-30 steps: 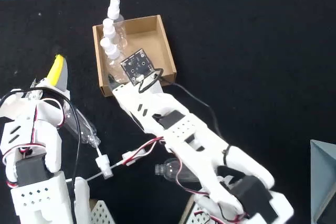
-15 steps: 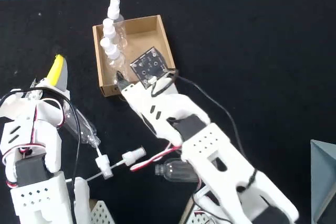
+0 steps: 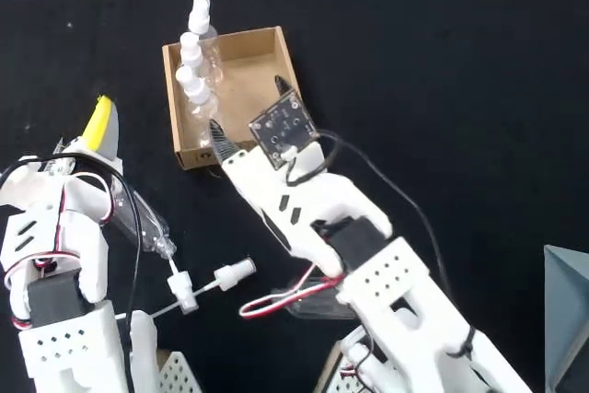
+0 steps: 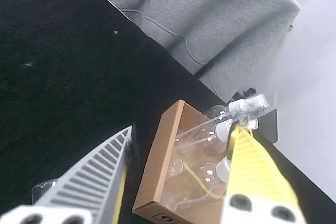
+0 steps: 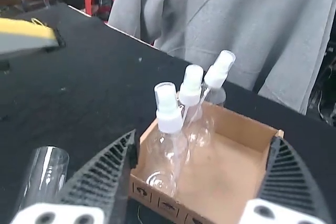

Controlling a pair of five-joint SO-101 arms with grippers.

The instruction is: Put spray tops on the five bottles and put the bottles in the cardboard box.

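— High view, upper left: where does the cardboard box (image 3: 293, 80) sit, and what is in it?
— Upper left of centre, top open. Three capped bottles (image 3: 204, 66) stand in a row against its left wall, and the farthest one's top shows past the far rim. The right half of the floor is bare cardboard.
— Right gripper (image 3: 247, 108)?
— Over the box's near right corner, fingers spread wide. One tip is at the near wall, the other by the right wall. In the right wrist view the two fingers flank the box and grip nothing.
— Left gripper (image 3: 107, 117)?
— Left edge of the frame, well apart from the box, tips toward the top. Yellow and grey fingers are parted and pinch nothing.
— Uncapped stock?
— One clear bottle (image 3: 143, 218) lies tilted beside the left arm, neck toward the bottom of the frame. Loose spray tops (image 3: 235, 273) lie just past that neck, lower left of centre, dip tubes trailing.
— Room to move?
— Black table (image 3: 460, 89) runs open from the box's right wall to the frame edge. Grey bin (image 3: 566, 310) sits at the lower right corner.
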